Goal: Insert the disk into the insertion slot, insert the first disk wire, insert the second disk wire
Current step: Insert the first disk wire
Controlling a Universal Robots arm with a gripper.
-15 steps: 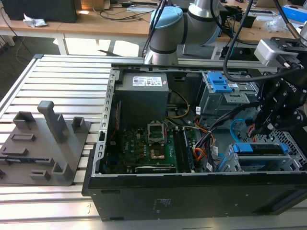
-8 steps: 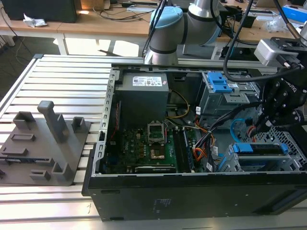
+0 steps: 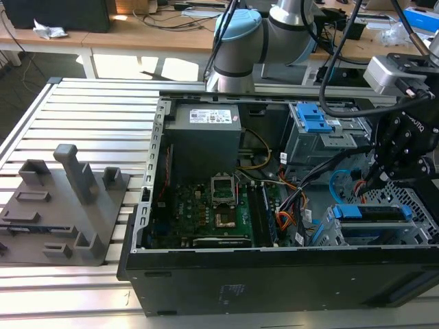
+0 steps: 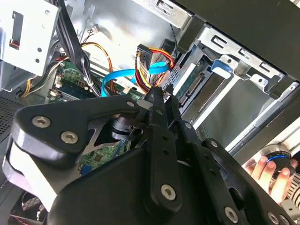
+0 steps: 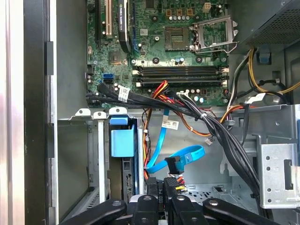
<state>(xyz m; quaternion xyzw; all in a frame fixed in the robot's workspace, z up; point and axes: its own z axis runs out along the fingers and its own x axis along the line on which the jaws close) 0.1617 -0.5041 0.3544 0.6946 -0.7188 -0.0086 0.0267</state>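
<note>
Open computer case [image 3: 274, 284] on a slatted aluminium desk [image 3: 89, 116], grey fixture [image 3: 68, 205] alongside, wooden desks [image 3: 137, 34] behind. Disk [image 3: 374, 214] sits in the insertion slot [image 3: 415, 202]. End effector [image 3: 383, 177] hangs just beside the slot, near the second disk wire [image 3: 336, 184]. It's gripping something thin.
</note>
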